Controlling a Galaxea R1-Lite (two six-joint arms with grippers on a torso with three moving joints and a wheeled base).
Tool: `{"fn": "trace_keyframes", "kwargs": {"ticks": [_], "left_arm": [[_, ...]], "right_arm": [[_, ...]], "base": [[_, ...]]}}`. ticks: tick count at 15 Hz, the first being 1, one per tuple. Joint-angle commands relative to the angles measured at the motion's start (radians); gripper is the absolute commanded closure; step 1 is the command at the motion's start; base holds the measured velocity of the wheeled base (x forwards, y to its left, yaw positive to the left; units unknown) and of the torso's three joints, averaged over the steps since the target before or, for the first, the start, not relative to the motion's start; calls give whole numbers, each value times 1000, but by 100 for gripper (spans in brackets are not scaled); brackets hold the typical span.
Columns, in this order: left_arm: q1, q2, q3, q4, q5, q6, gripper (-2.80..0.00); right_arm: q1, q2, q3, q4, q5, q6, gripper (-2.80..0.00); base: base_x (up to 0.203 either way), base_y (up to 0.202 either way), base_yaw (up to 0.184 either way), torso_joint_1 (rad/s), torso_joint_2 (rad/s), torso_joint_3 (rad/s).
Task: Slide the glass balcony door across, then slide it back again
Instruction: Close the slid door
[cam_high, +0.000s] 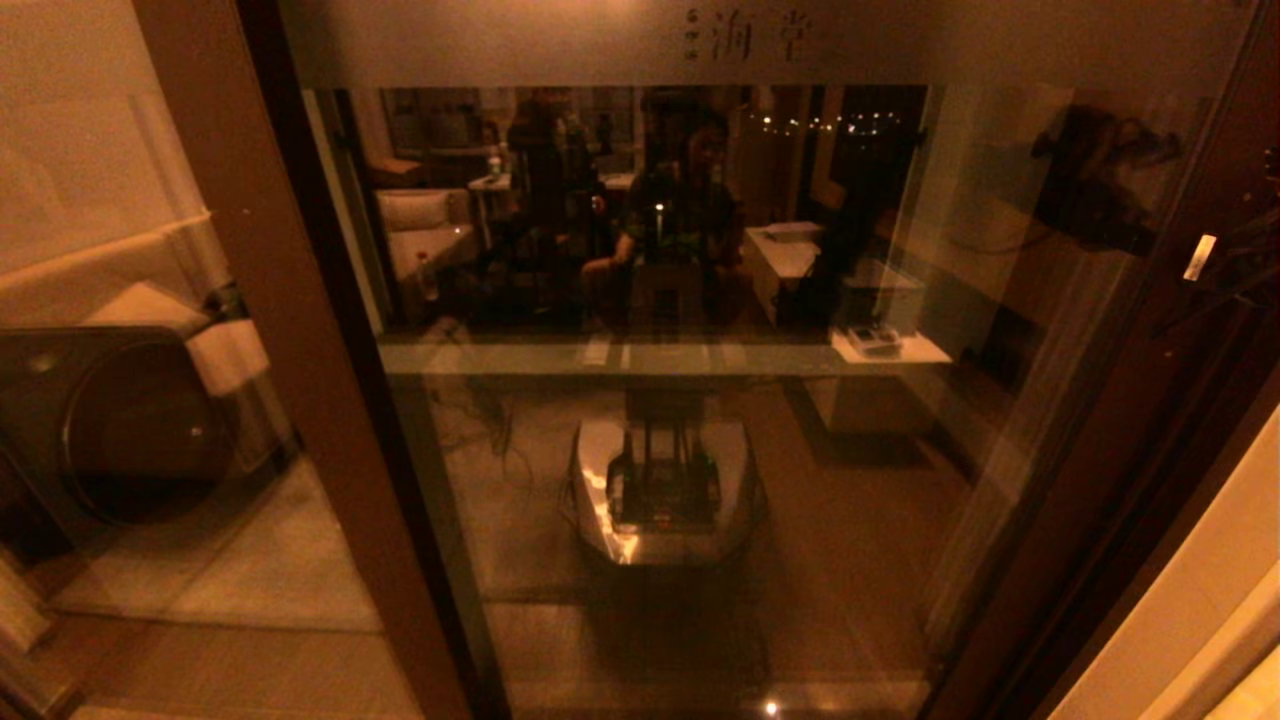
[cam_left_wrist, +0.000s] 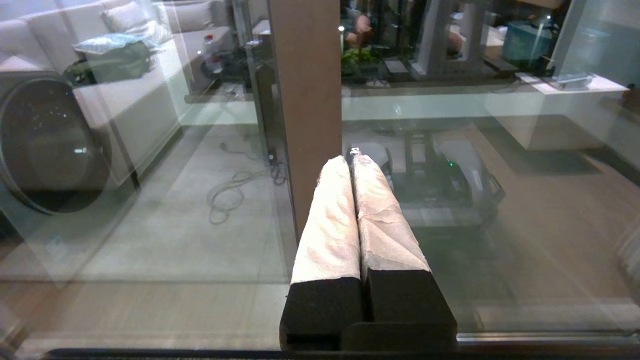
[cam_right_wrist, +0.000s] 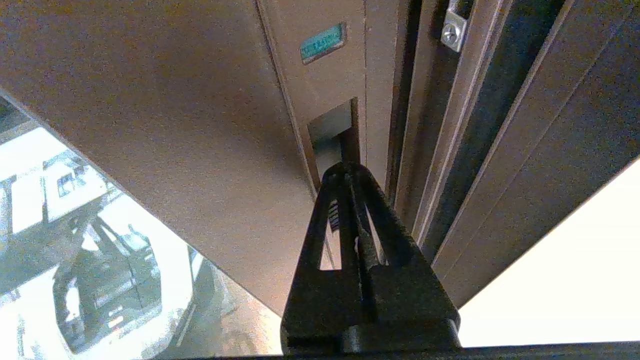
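The glass balcony door (cam_high: 700, 450) fills the head view, with a frosted top band bearing Chinese characters (cam_high: 750, 38). In the right wrist view its brown stile (cam_right_wrist: 325, 75) carries a narrow recessed handle slot (cam_right_wrist: 330, 135) below a small green label (cam_right_wrist: 322, 42). My right gripper (cam_right_wrist: 347, 167) is shut, its black tips at the lower end of that slot. My left gripper (cam_left_wrist: 350, 159), with fingers wrapped in white (cam_left_wrist: 330, 225), is shut on nothing. Its tips are just in front of a brown upright (cam_left_wrist: 305, 100) between the panes.
A dark round-fronted washing machine (cam_high: 120, 430) stands behind the glass on the left. Frame channels with a screwed metal plate (cam_right_wrist: 454, 31) run beside the handle stile. A pale wall (cam_high: 1200, 600) lies at the far right. The glass reflects my base (cam_high: 660, 490).
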Motion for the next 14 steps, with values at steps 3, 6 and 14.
{"fn": "trace_keyframes", "kwargs": {"ticks": [3,6,14], "left_arm": [[0,1,35,-1,0,0,0],[0,1,34,-1,0,0,0],[0,1,34,-1,0,0,0]], "right_arm": [[-6,15,-12,-4,-3,1,0],[-17,24,-24,-4,-3,1,0],[-23,31,-36,-1,-3,1,0]], "base": [[0,0,0,0,0,0],[0,0,0,0,0,0],[0,0,0,0,0,0]]}}
